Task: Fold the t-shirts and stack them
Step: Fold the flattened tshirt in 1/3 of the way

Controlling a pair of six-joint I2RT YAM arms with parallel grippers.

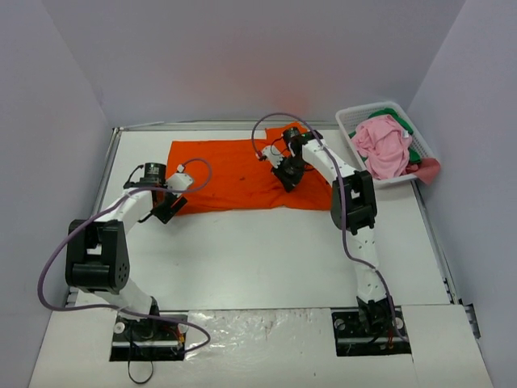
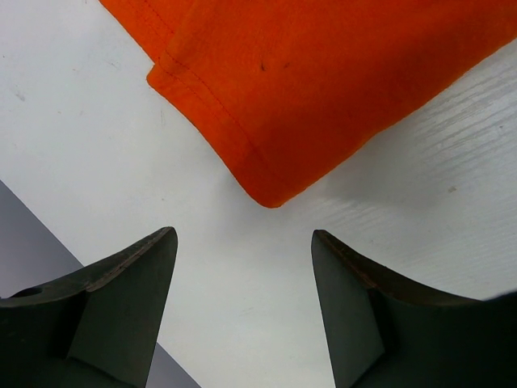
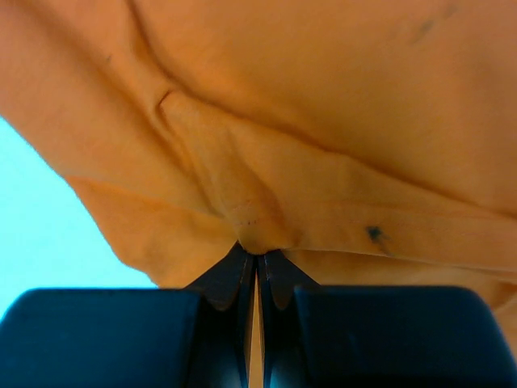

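The bright orange t-shirt [image 1: 234, 174] lies spread on the white table at the back centre. My right gripper [image 1: 288, 176] is shut on a pinched fold of it [image 3: 258, 218] at its right part, cloth bunched at the fingertips. My left gripper [image 1: 167, 210] is open and empty just off the shirt's near left corner [image 2: 271, 198], which lies flat ahead of the fingers [image 2: 133, 275]. A pink t-shirt [image 1: 381, 145] and a green one [image 1: 408, 137] lie heaped in the basket.
The white slotted basket [image 1: 349, 123] stands at the back right, against the wall. Grey walls close the table on three sides. Bare white table [image 1: 266, 259] stretches between the shirt and the arm bases.
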